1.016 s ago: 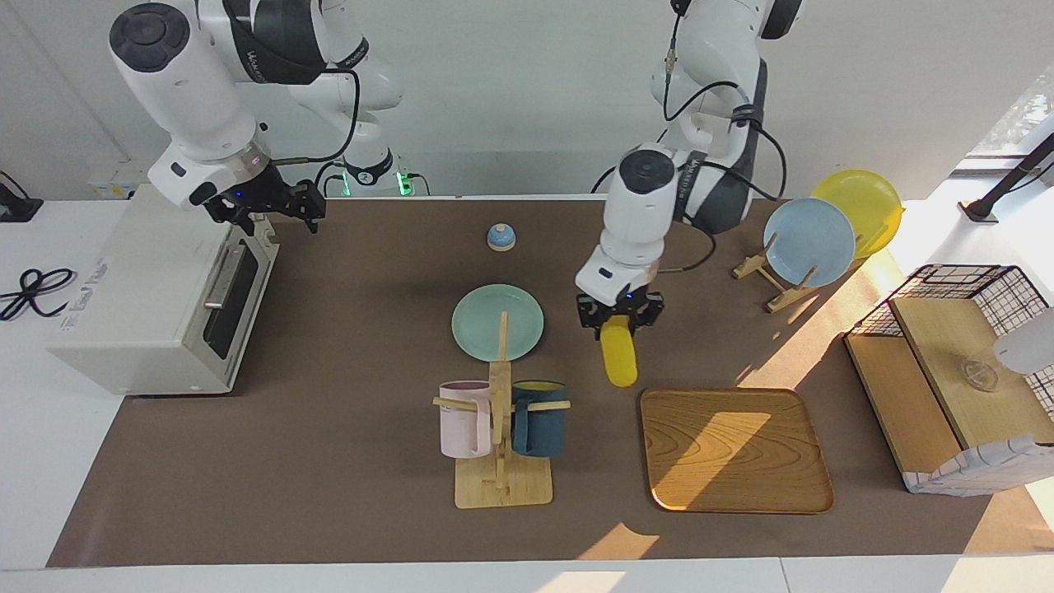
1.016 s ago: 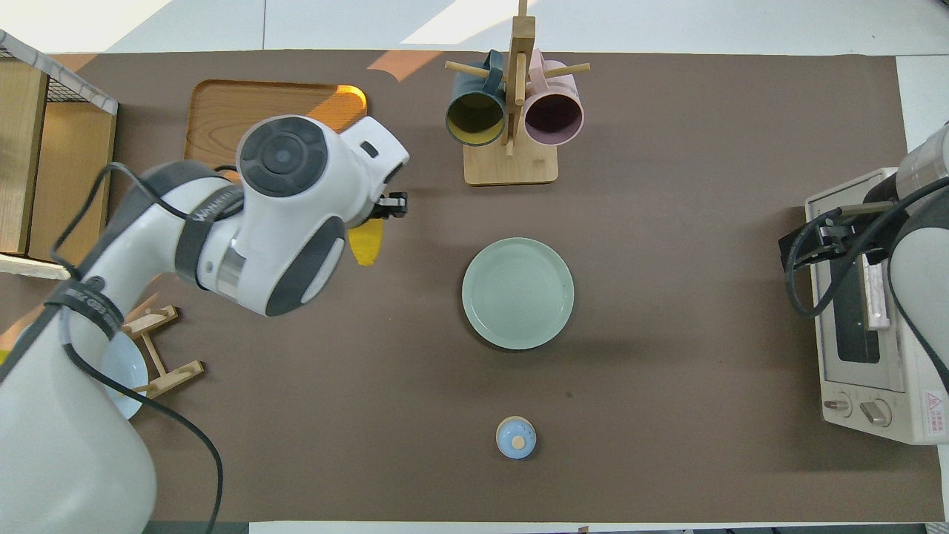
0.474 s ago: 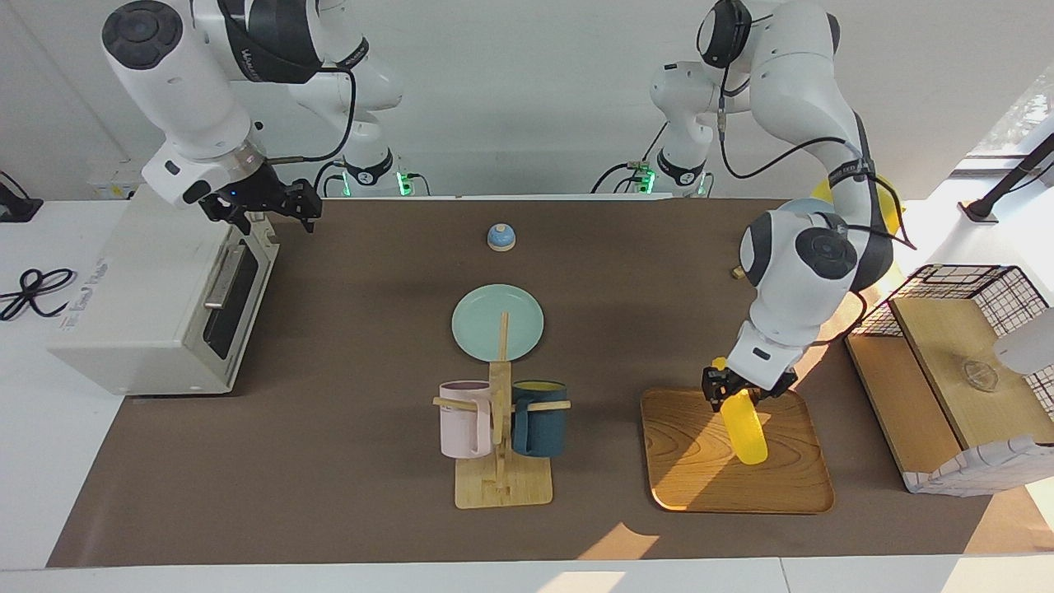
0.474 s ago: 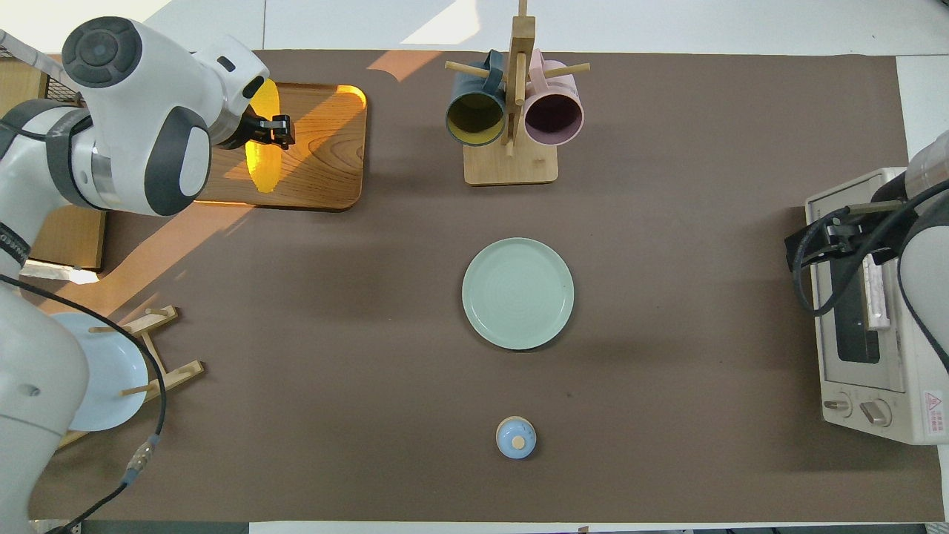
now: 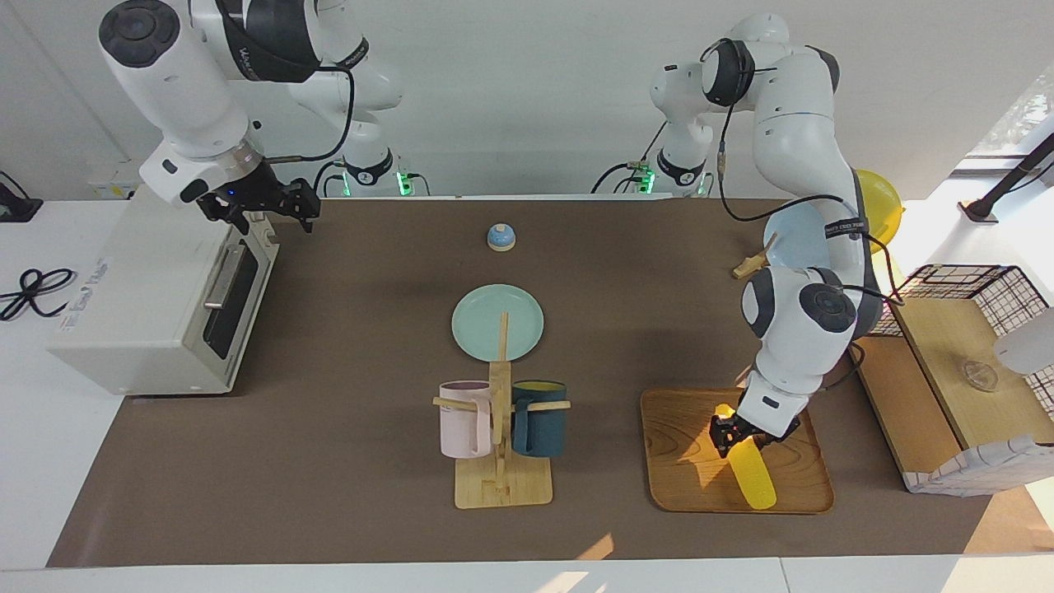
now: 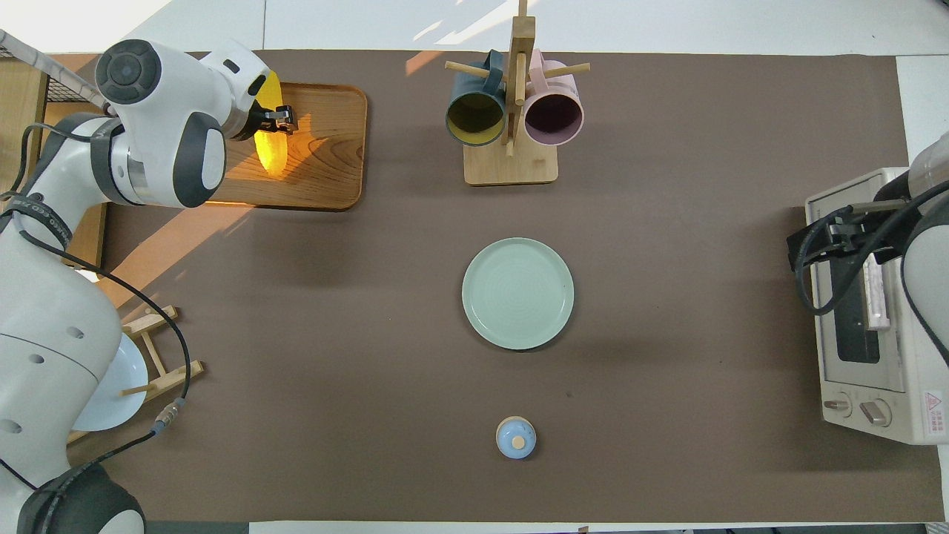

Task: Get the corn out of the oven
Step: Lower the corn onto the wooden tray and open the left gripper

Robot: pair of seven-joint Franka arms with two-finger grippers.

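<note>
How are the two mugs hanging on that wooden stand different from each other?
The pink mug is pale, with a dark inside in the overhead view; the dark blue mug has a yellow inside. The pink mug hangs toward the right arm's end of the table, the dark blue mug toward the left arm's end. Both hang on pegs of the wooden stand and look alike in shape and size.

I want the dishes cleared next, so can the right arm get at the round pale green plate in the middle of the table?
Probably yes. The right gripper hangs by the white toaster oven holding nothing, and only bare brown mat lies between it and the pale green plate.
</note>
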